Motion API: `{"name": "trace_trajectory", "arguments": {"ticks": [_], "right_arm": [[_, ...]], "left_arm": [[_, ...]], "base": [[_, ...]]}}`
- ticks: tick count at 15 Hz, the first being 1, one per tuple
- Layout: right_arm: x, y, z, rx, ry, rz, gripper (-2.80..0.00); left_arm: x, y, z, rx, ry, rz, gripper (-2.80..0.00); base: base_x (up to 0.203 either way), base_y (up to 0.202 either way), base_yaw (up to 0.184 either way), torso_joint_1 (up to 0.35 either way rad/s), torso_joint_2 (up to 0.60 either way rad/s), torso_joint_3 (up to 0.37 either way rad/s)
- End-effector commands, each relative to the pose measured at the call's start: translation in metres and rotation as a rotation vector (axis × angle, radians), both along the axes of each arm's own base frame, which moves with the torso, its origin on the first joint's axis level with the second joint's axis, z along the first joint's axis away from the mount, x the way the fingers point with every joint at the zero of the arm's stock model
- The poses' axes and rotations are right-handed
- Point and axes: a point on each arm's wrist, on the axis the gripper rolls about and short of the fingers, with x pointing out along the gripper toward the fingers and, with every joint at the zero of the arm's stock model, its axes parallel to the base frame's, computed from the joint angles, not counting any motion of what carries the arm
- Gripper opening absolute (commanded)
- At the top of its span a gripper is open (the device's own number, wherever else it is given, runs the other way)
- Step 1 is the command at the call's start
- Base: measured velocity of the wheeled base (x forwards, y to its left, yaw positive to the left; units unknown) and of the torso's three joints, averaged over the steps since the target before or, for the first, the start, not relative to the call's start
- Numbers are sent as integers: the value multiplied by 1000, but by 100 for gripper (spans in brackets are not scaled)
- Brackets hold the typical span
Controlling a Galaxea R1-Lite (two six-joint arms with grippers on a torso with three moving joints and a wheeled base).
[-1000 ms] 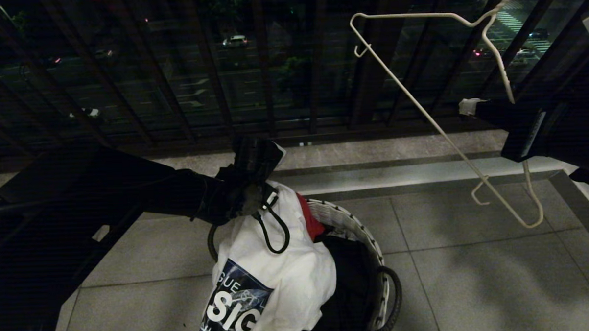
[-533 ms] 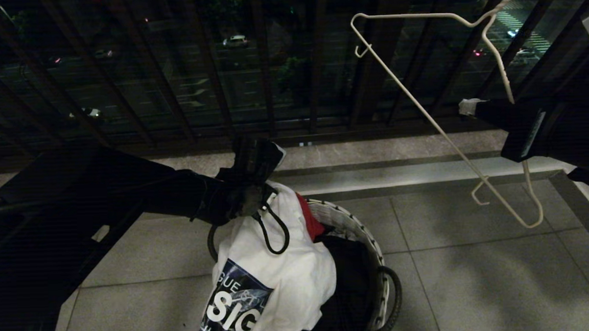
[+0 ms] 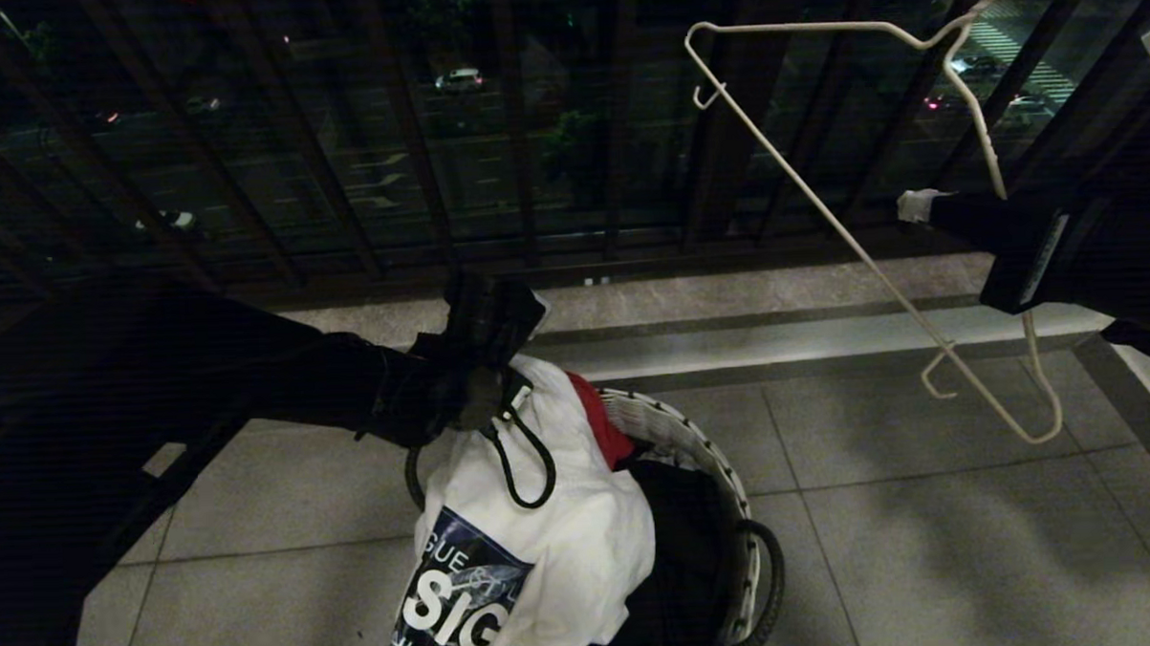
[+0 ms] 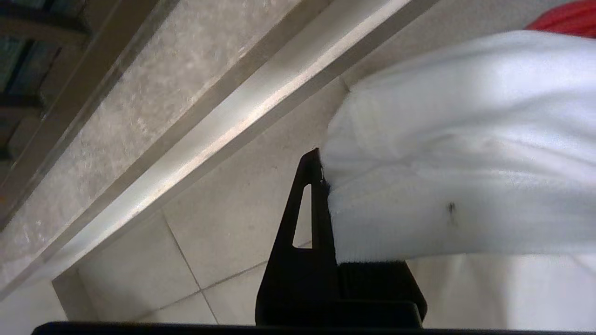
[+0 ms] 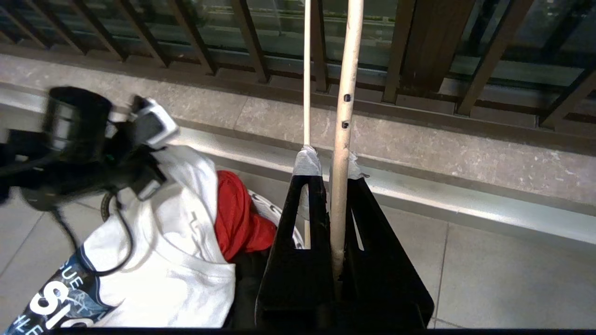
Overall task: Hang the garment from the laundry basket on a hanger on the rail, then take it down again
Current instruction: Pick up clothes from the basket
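We note the left gripper [image 3: 486, 379] low over the far rim of the round white woven-look laundry basket [image 3: 680, 444] with black loop handles, its fingers [image 4: 309, 218] pressed together on a ribbed fold of the white short-sleeved T-shirt with the blue-and-black shield graphic [image 3: 544, 534]. The pinched fold sits right at the fingertips; the rest of the shirt drapes down from them over the near side of the basket, lettering facing us. Just past the fingers, beside the held fold, we see a small red cloth [image 3: 603, 427], and below it a black garment [image 3: 678, 539] fills the basket. The right gripper [image 5: 331, 184] is up and well apart from the basket, fingers closed on one thin arm of the white wire hanger [image 3: 820, 209], which runs between the pads and on beyond the tips toward the dark balcony railing bars [image 3: 520, 124]. The hanger's twisted neck lies above the fingers, its lower bend hanging below them. Grey floor tiles [image 3: 928, 559] lie beneath both.
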Motion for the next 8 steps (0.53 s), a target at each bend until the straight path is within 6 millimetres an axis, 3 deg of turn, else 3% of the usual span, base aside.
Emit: {"name": "trace_trajectory", "arguments": {"ticks": [1, 5, 8], "right_arm": [[0, 0, 1, 1, -4, 1, -280], [1, 1, 0, -1, 1, 1, -280], [4, 2, -2, -5, 10, 2, -280]], "left_arm": [[-18, 11, 31, -47, -53, 8, -280], [-48, 25, 84, -187, -161, 20, -280], [-83, 21, 101, -307, -151, -19, -280]], "base": [[0, 0, 0, 0, 0, 0], [0, 0, 0, 0, 0, 0], [0, 0, 0, 0, 0, 0]]}}
